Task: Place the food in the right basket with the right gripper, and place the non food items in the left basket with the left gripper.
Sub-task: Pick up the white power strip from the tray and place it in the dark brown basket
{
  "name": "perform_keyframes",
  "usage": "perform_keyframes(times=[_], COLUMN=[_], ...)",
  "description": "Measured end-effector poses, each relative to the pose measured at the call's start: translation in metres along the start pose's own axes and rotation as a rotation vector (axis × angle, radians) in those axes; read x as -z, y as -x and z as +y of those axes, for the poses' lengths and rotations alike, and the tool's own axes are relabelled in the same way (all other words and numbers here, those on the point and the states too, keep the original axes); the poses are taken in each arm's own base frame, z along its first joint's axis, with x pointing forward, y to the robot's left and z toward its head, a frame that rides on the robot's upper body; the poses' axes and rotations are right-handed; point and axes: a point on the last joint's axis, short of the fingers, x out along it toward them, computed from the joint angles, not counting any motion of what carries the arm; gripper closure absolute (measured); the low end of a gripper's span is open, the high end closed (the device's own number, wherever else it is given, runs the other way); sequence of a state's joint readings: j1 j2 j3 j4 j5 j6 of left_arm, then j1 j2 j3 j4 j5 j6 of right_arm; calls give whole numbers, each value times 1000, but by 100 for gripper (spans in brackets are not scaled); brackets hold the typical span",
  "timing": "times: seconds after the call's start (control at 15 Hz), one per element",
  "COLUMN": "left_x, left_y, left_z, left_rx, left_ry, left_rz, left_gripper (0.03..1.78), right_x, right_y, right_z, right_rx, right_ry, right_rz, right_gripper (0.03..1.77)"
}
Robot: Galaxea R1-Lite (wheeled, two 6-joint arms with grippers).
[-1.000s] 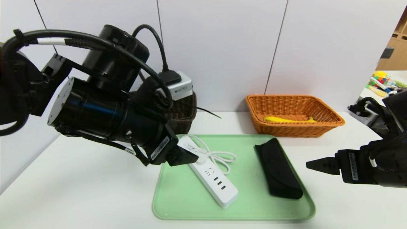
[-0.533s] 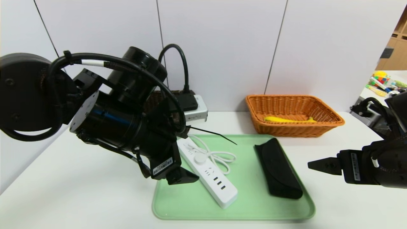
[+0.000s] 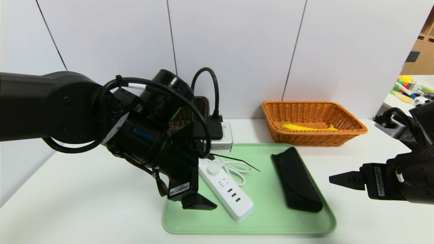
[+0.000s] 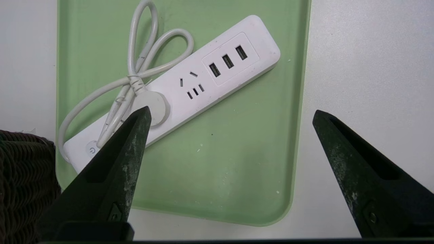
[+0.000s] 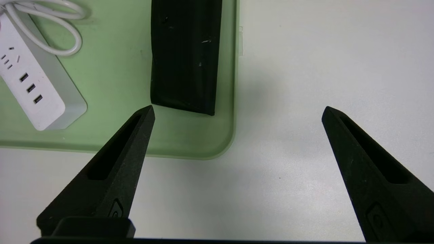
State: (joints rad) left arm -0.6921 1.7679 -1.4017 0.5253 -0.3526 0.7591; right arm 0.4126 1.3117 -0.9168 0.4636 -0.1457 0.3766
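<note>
Change: your left gripper has come down and toward the tray's near left edge since a second ago; the wrist has rolled, and the dark basket behind it is still partly hidden. Your right gripper has not moved.
Left gripper: you have its jaws spread wide, holding nothing and touching nothing. In the wrist view one fingertip sits over the strip's plug end, the other over bare table past the tray's edge.
Left arm: you see it reaching in from the left, bent and angled down across the tray's left side.
Power strip: white, lying slantwise on the left half of the tray, its cord looped beside it.
Case: black, flat on the tray's right half, well apart from the strip.
Right gripper: jaws wide apart, empty, hovering over the table just right of the tray.
Orange basket: behind the tray on the right, with a banana inside.
</note>
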Motion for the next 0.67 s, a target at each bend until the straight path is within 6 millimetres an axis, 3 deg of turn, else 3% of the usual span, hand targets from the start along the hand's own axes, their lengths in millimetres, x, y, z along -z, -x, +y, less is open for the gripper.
perform_keyframes(times=[0.33,0.67], left_x=[0,-7], left_y=[-16,-36], left_z=[9,25], left_rx=[-18,-155], left_ry=[48,194], left_rz=[-26,-78], left_gripper=[12,12], right_x=[1,1], right_y=[0,-1], right_z=[0,0], right_rx=[0,-5], right_ry=[0,-2], right_rz=[1,6], right_gripper=[10,10])
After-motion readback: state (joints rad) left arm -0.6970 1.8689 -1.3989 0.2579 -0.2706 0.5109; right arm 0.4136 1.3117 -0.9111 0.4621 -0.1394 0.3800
